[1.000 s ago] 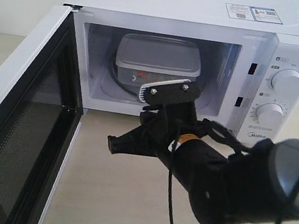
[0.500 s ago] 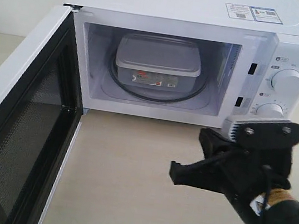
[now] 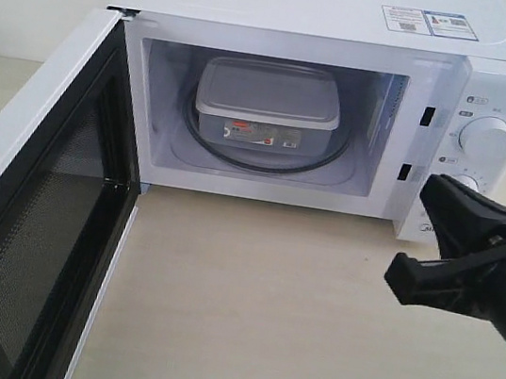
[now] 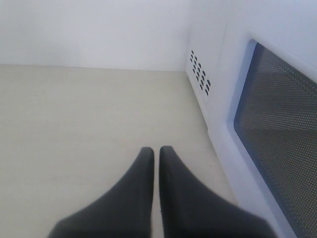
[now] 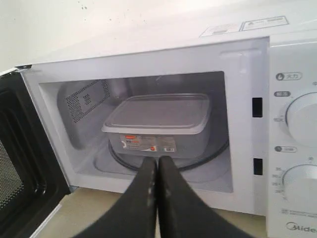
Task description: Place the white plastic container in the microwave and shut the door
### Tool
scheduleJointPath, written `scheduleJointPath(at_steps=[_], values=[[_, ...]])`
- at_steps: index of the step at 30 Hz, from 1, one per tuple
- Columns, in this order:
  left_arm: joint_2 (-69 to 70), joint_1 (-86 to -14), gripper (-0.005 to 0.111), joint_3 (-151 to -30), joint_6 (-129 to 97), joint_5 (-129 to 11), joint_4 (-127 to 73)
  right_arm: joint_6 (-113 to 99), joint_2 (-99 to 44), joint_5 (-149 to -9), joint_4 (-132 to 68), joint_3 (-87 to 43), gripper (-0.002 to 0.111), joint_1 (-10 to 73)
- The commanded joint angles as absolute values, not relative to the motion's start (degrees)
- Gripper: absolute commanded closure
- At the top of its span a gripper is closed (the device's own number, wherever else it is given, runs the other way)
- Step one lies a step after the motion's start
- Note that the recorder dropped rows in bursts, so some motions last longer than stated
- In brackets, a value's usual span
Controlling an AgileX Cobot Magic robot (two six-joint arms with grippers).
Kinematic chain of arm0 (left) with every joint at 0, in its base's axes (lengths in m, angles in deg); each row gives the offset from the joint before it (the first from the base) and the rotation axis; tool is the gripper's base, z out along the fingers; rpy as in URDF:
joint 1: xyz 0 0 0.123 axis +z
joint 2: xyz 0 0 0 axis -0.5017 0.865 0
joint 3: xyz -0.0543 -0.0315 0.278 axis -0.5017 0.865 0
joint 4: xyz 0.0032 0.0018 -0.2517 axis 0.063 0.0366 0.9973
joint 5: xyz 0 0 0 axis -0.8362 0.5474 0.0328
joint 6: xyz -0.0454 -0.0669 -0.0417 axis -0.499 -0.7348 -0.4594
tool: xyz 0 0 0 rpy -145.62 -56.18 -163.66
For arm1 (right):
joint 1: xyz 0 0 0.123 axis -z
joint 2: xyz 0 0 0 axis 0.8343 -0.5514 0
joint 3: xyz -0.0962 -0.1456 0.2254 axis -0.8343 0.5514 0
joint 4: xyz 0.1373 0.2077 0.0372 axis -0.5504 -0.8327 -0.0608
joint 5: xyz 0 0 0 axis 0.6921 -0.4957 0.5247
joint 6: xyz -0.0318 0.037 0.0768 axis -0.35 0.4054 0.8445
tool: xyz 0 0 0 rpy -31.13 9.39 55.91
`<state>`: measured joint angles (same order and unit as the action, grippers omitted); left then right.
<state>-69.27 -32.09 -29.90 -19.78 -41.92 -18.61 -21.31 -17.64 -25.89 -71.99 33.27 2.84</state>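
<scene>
The white plastic container (image 3: 268,104) sits lidded on the glass turntable inside the white microwave (image 3: 309,7). It shows in the right wrist view as well, container (image 5: 158,116) in the cavity of the microwave (image 5: 148,57). The door (image 3: 26,213) hangs wide open at the left, mesh inner face showing. My right gripper (image 3: 397,268) is shut and empty, low at the right in front of the knob panel, away from the cavity; its tips (image 5: 157,161) point at the container. My left gripper (image 4: 156,151) is shut, empty, over the table beside the door's outer window (image 4: 282,158).
Two round knobs (image 3: 485,139) are on the microwave's right panel. Beige tabletop (image 3: 244,312) lies in front of the cavity. Vent holes (image 4: 199,73) mark the microwave's side wall near my left gripper. A pale wall stands behind.
My right gripper has drawn back from the cavity mouth, moving right and away from the container. The container and the door have not moved.
</scene>
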Motion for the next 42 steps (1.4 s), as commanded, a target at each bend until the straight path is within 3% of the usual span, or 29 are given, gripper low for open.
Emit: scheduleJointPath(at_steps=[1, 12, 30, 34, 37, 42], values=[[-69.49, -31.93, 0.102, -29.68, -19.57, -41.97, -18.17, -30.83, -11.21, -30.99, -78.15, 33.7, 0.109, 2.71], [-69.49, -31.93, 0.102, -29.68, -19.57, -41.97, -18.17, -32.76, -6.67, -40.24, -78.26, 33.7, 0.109, 2.71], [-69.49, -31.93, 0.102, -29.68, -19.57, -43.39, -18.17, -33.29, -6.67, -43.68, -77.37, 33.7, 0.109, 2.71], [-69.49, -31.93, 0.102, -29.68, -19.57, -55.3, -18.17, -33.29, -6.67, -43.8, -77.37, 33.7, 0.109, 2.71], [-69.49, -31.93, 0.102, -29.68, -20.6, -73.67, -18.17, -33.66, -6.67, -43.82, -77.37, 33.7, 0.109, 2.71], [-69.49, -31.93, 0.102, -36.21, -21.29, -76.62, -18.17, -37.9, -6.67, -43.82, -77.37, 33.7, 0.109, 2.71]])
